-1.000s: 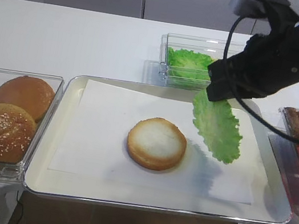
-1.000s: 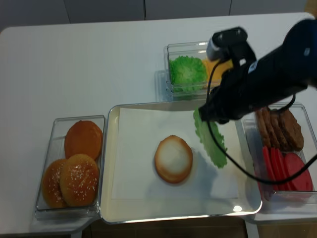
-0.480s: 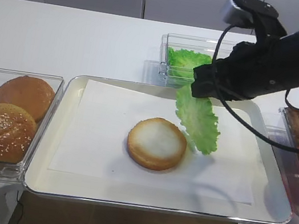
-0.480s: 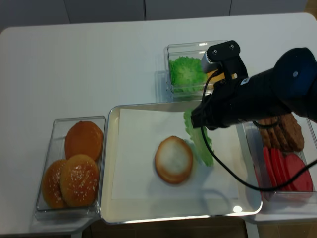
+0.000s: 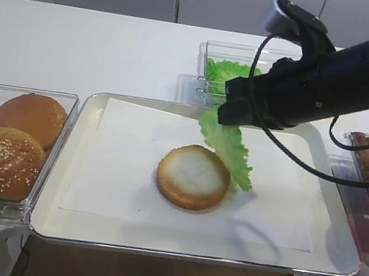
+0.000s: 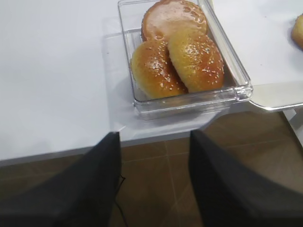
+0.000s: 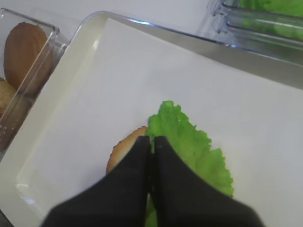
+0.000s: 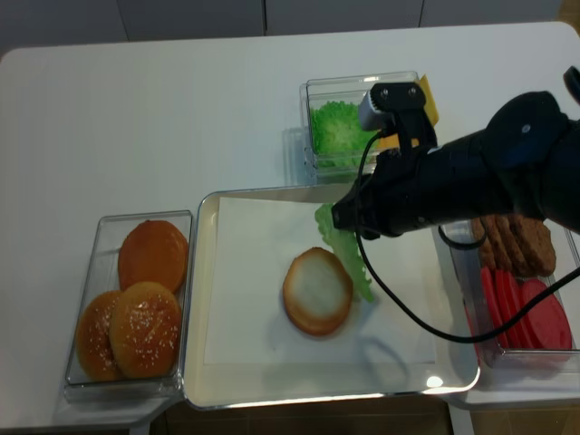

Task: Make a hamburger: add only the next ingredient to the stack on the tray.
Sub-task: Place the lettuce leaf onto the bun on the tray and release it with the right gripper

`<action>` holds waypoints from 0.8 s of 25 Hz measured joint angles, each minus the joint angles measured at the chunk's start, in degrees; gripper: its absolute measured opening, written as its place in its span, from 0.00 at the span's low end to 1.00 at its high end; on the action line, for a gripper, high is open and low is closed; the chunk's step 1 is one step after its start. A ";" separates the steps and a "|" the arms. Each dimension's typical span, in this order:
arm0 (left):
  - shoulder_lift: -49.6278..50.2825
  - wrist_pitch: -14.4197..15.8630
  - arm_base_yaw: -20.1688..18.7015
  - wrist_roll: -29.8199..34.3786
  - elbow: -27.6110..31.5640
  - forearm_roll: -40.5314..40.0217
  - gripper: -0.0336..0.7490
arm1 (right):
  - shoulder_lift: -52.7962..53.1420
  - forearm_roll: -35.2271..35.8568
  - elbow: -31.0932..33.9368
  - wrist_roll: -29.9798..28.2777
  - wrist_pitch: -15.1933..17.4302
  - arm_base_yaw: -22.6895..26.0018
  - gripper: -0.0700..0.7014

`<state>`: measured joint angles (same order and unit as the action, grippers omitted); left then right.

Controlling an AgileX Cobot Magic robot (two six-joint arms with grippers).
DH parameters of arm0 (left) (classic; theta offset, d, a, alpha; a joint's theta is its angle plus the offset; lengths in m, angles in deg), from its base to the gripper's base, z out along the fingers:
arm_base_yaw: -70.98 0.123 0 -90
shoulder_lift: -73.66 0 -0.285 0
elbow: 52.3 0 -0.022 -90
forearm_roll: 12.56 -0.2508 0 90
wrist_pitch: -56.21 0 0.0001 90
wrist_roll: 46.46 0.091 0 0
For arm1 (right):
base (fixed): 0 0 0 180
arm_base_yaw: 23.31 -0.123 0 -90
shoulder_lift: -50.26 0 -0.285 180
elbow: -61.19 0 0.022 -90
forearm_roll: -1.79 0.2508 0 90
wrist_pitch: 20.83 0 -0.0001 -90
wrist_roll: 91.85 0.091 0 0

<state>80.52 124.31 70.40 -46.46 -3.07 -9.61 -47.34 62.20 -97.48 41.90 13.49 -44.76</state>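
A green frilly lettuce leaf (image 5: pixel 229 149) hangs from my right gripper (image 5: pixel 228 113), which is shut on its top edge. The leaf dangles over the silver paper-lined tray (image 5: pixel 55 180), its lower part beside the right rim of the bun bottom (image 5: pixel 193 175). In the right wrist view the shut gripper (image 7: pixel 152 139) pinches the leaf (image 7: pixel 189 142), with the bun's brown rim (image 7: pixel 124 149) showing just to the left. From the realsense view the leaf (image 8: pixel 343 249) overlaps the bun's (image 8: pixel 317 290) upper right edge. My left gripper (image 6: pixel 152 137) is open and holds nothing, off the table's front edge.
A clear box of sesame bun tops (image 5: pixel 8 143) stands left of the tray, just ahead of the left gripper. A box of more lettuce (image 5: pixel 228 74) and yellow cheese (image 8: pixel 426 91) stands behind the tray. A box of meat patties and red slices (image 8: pixel 521 272) sits at the right.
My right gripper has lowered the lettuce leaf and moved it slightly left, from just right of the bun to its right edge. The left gripper shows no change.
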 joint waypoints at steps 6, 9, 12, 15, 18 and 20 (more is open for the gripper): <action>0.00 0.00 0.00 0.00 0.00 0.00 0.49 | -0.25 0.90 0.00 -0.03 1.15 0.00 0.10; 0.00 0.00 0.00 0.00 0.00 0.00 0.49 | -0.25 0.90 0.00 -0.03 1.32 0.00 0.10; 0.00 0.00 0.00 0.00 0.00 0.00 0.49 | -0.25 1.37 0.00 -0.03 1.41 0.00 0.11; 0.00 0.00 0.00 0.00 0.00 0.00 0.49 | -0.25 2.91 0.00 -0.03 1.55 0.00 0.15; 0.00 0.00 0.00 0.00 0.00 0.00 0.49 | -0.25 4.50 0.00 -0.03 2.51 0.00 0.22; 0.00 0.00 0.00 0.00 0.00 0.00 0.49 | -0.25 5.14 0.00 -0.03 3.32 0.00 0.29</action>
<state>80.52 124.31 70.40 -46.46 -3.07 -9.61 -47.59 67.34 -97.48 41.87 16.80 -44.76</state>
